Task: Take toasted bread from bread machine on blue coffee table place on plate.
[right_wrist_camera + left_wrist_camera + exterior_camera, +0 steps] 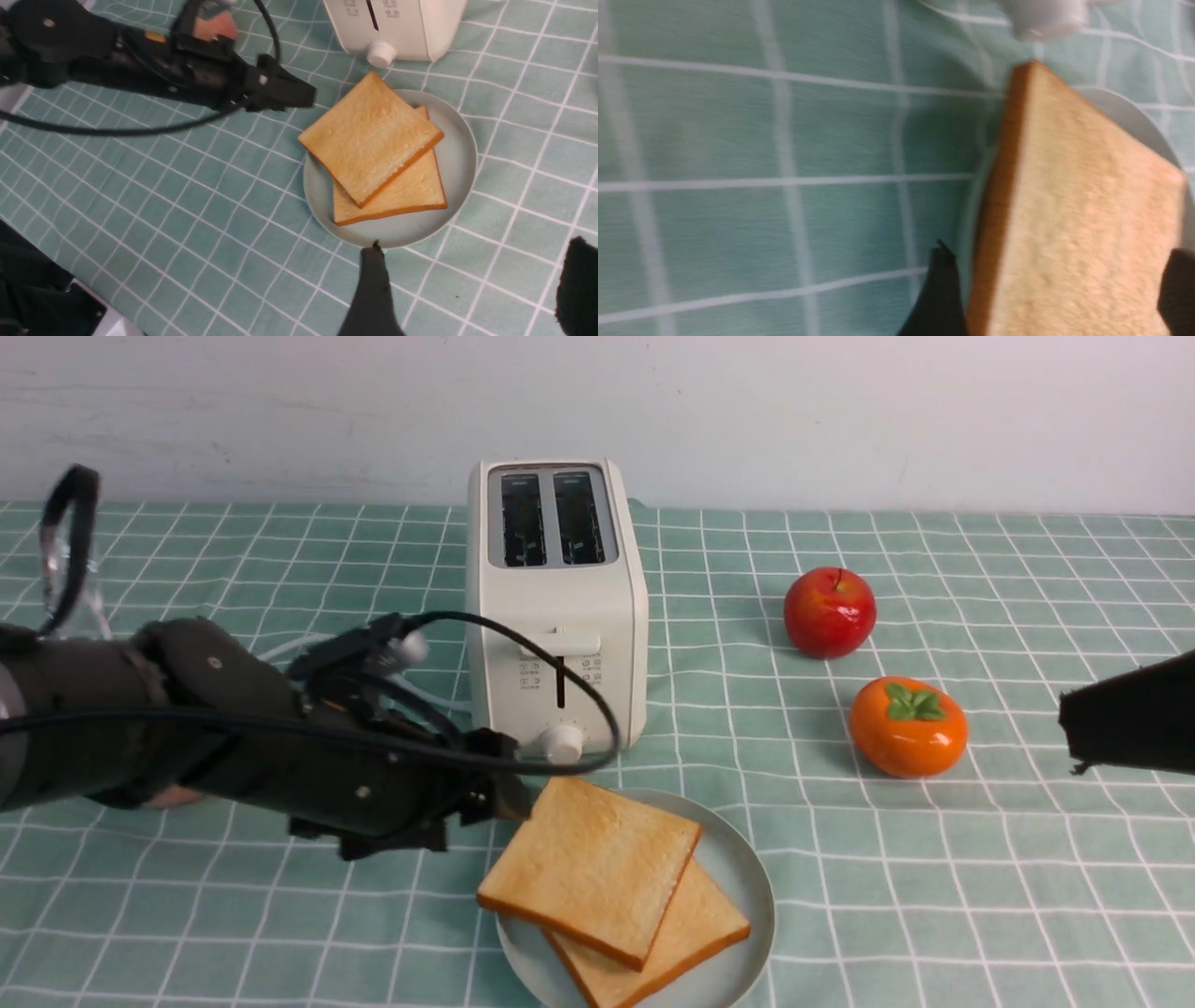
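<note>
So the toasted bread was all on the plate (pixel 744 870) at this point: the top slice (pixel 590 868) lay flat across the lower slice (pixel 698 935), turned diamond-wise, with one edge hanging out past the plate's rim on the left arm's side. The bread machine (pixel 560 644) sat just behind the plate and both slots looked empty, so I'd call the job basically done.

The bit that mattered was the left gripper (pixel 504 800). It sat low just off the plate's left-rear rim, right beside the top slice's overhanging corner. Its jaws were spread about half as wide as the slice and held nothing. The toast lay straight ahead of its fingertips (pixel 941 284), toward the plate's middle. My guess is the arm needs to back straight away from the plate, or it could clip that corner and drag the slice onto the blue coffee table (pixel 934 887).

The right gripper (pixel 475 242) hung well off to the plate's right, jaws wide apart, also empty. The left one was way closer.
</note>
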